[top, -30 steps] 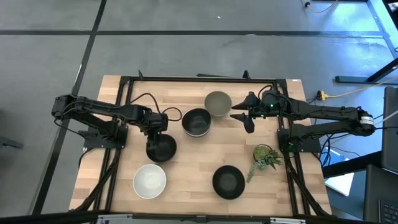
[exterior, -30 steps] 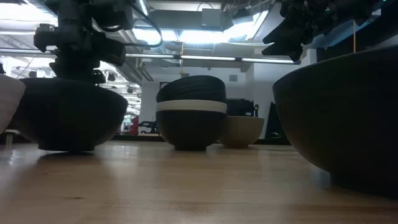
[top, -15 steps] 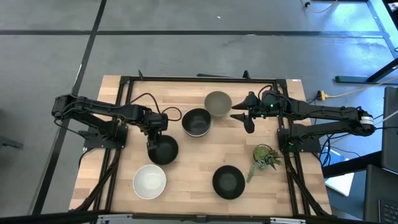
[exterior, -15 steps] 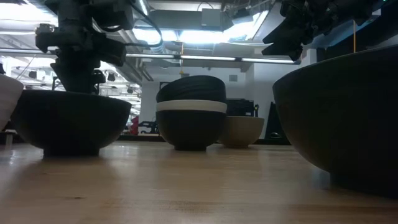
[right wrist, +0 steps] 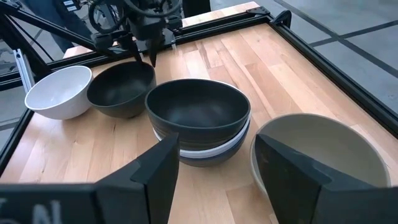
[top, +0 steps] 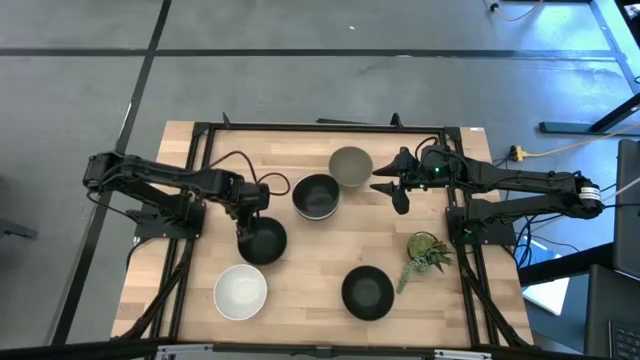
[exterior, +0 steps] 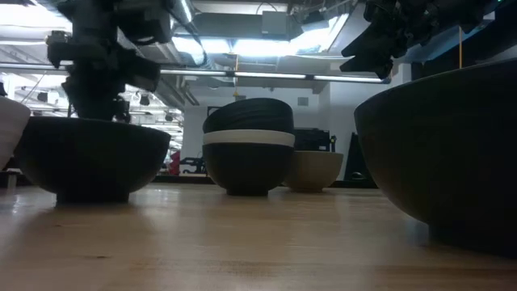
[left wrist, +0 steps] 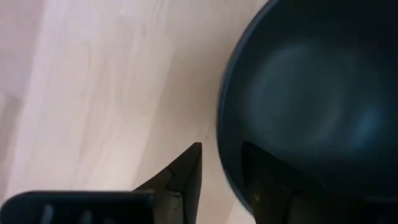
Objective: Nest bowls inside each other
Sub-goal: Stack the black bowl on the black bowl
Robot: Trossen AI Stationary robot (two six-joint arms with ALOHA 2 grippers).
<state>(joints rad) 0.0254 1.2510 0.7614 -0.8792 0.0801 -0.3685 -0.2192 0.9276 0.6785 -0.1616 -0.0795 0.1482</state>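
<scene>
A lone black bowl (top: 263, 241) stands on its base left of centre. My left gripper (top: 247, 218) points down over its far-left rim, open, one finger inside the bowl and one outside (left wrist: 222, 147). A stack of black bowls with a white one between them (top: 316, 196) sits mid-table, and the grey-green bowl (top: 351, 166) is just beyond it. A white bowl (top: 240, 291) and another black bowl (top: 367, 293) stand near the near edge. My right gripper (top: 388, 195) hovers open, right of the stack and the grey-green bowl. My left gripper comes from above, pointing down, astride the lone black bowl's rim (left wrist: 225, 134). Bare wood shows between the outer finger (left wrist: 189, 171) and the bowl wall. The inner finger (left wrist: 267, 180) lies close to the inner wall; I cannot tell whether it touches. The bowl stands on the table.
A small green plant sprig (top: 428, 252) lies near the table's right edge. A black frame (top: 320, 127) runs around the table top. Bare wood shows between the stack and the two near bowls, and along the far edge left of the grey-green bowl.
The black bowl under my left gripper has shifted a little toward the near edge and to the right, along with the gripper, and has stood still for the last half second. The left gripper now shows blurred in the low view. The right arm has kept still.
</scene>
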